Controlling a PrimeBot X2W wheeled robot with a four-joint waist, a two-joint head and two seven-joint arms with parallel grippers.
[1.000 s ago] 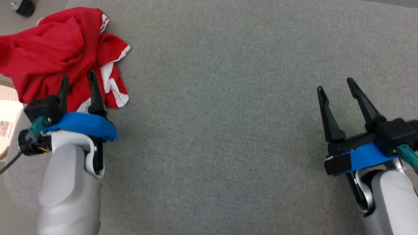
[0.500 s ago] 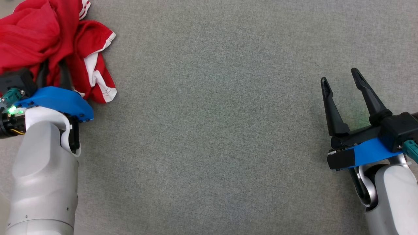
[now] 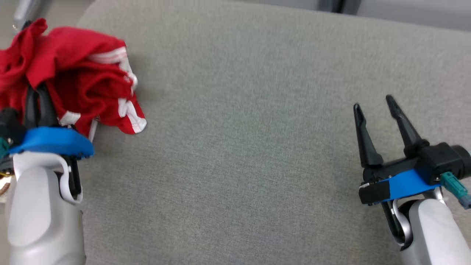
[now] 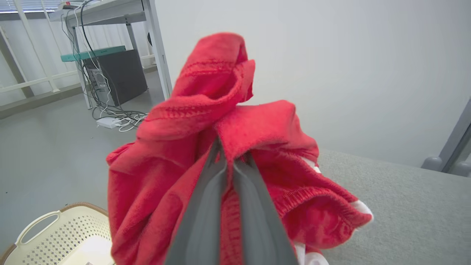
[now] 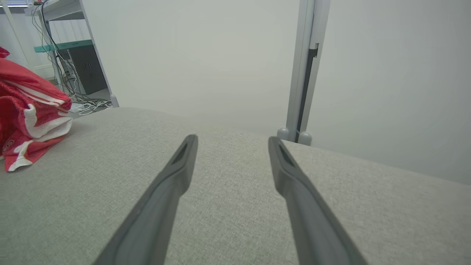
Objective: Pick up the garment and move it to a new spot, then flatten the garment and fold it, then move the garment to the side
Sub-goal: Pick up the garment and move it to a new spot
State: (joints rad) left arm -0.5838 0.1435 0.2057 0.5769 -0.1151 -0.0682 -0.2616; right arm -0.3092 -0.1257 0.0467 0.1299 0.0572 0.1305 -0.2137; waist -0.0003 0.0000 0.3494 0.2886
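Observation:
The garment (image 3: 84, 73) is a red shirt with white trim, bunched up at the far left corner of the grey padded table (image 3: 235, 129). My left gripper (image 3: 36, 94) is shut on a fold of it, and part of the cloth hangs raised from the table. In the left wrist view the closed fingers (image 4: 206, 206) pinch the garment (image 4: 206, 110), which drapes around them. My right gripper (image 3: 372, 102) hovers open and empty over the table's right side. The right wrist view shows this gripper (image 5: 232, 138) spread over bare fabric, with the garment (image 5: 29, 106) far off to its left.
A cream perforated laundry basket (image 4: 55, 228) sits on the floor beside the table's left edge. Behind it stands a desk with a dark box and loose cables (image 4: 114, 117). A grey post (image 5: 305, 73) rises past the table's far edge.
My left gripper went from open around the cloth to shut on it, and the garment has bunched and risen with it. The camera shifted. The right gripper stays open.

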